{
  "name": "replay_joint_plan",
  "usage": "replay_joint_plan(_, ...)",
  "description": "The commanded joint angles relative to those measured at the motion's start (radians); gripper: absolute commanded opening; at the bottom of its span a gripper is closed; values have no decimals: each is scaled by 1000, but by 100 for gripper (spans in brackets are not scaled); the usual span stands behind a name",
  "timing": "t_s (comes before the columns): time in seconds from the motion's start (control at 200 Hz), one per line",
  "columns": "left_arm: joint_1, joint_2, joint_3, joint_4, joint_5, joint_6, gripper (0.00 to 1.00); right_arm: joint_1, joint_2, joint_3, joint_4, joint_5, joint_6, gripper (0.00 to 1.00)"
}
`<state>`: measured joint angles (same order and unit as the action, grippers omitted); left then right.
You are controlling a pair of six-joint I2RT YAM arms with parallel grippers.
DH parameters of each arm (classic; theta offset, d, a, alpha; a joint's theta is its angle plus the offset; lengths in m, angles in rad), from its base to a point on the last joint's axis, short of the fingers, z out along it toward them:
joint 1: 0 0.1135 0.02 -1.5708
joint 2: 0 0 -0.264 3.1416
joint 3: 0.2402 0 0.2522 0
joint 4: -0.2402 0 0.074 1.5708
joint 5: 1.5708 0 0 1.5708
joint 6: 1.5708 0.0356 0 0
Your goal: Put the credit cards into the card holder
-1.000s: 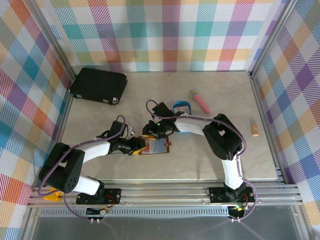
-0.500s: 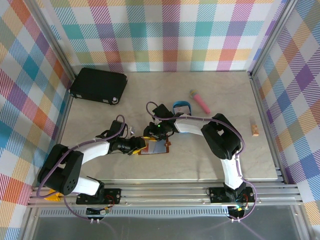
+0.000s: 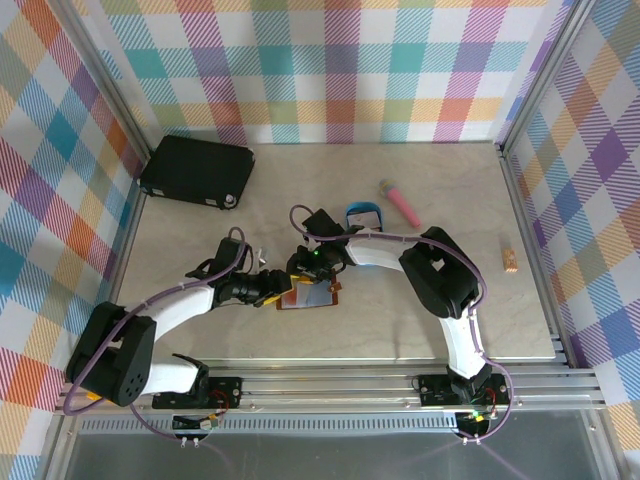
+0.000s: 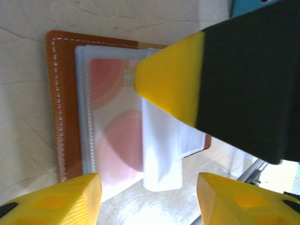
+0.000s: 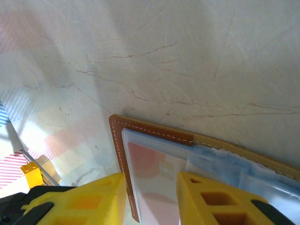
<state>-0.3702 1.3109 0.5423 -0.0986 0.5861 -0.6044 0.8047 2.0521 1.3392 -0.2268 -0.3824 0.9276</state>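
Observation:
The card holder (image 3: 316, 297) lies open on the table, brown leather rim (image 4: 59, 112) round pale clear sleeves. A white credit card with red circles (image 4: 117, 126) sits inside the leftmost sleeve (image 5: 154, 171). My left gripper (image 4: 147, 206) hovers open just off the holder's near edge, with only a loose sleeve tip between its fingers (image 4: 56, 199). My right gripper (image 5: 151, 201) is part shut over the same page, one yellow finger (image 4: 171, 79) resting on the sleeves. In the top view both grippers (image 3: 283, 292) (image 3: 303, 268) meet at the holder's left end.
A blue oval tray (image 3: 363, 214) sits just behind the right arm, a pink stick (image 3: 401, 204) beyond it. A large black case (image 3: 197, 170) lies at the back left. A small tan piece (image 3: 511, 261) rests near the right wall.
My left gripper's jaws have widened and its arm has shifted a little. The right gripper stays over the holder.

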Motion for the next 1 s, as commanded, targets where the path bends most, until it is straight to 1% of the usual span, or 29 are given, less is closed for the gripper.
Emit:
replay_joint_plan(0.0, -3, -42, -16, 75, 54, -85, 55, 9, 26, 31, -39, 11, -13, 34)
replay_joint_plan(0.14, -29, -51, -38, 171, 58, -176, 54, 10, 28, 31, -43, 13, -13, 34)
replay_joint_plan(0.335, -82, -3, -42, 272, 57, -229, 54, 10, 28, 32, -46, 14, -13, 34)
replay_joint_plan(0.55, -127, 2, -36, 277, 26, -236, 55, 11, 31, 40, -51, 13, -14, 34)
replay_joint_plan(0.805, -174, 64, -40, 329, 17, -250, 56, 10, 30, 47, -59, 18, -16, 34)
replay_joint_plan(0.995, -204, 41, -8, 268, -14, -213, 59, 10, 29, 48, -65, 20, -16, 34)
